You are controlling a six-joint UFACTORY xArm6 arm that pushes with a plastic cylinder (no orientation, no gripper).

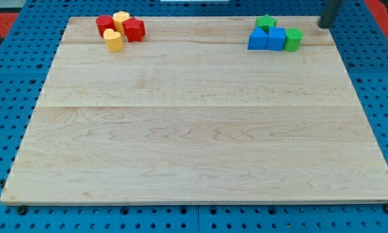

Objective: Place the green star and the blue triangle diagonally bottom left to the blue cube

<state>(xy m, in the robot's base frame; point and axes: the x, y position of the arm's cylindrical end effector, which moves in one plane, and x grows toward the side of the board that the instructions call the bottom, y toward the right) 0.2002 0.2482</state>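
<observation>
The green star [266, 23] lies near the board's top right, just above the blue blocks. The blue triangle [257, 40] sits at the left of the group, touching the blue cube [276, 39] on its right. A green cylinder [293, 39] touches the cube's right side. My tip [323, 26] is at the view's top right, to the right of the group and a little apart from the green cylinder. The rod runs up out of the view.
At the board's top left is a cluster: a red block [105, 25], a red star-like block [134, 29] and two yellow blocks [114, 40], [121, 19]. The wooden board [194, 129] rests on a blue pegboard.
</observation>
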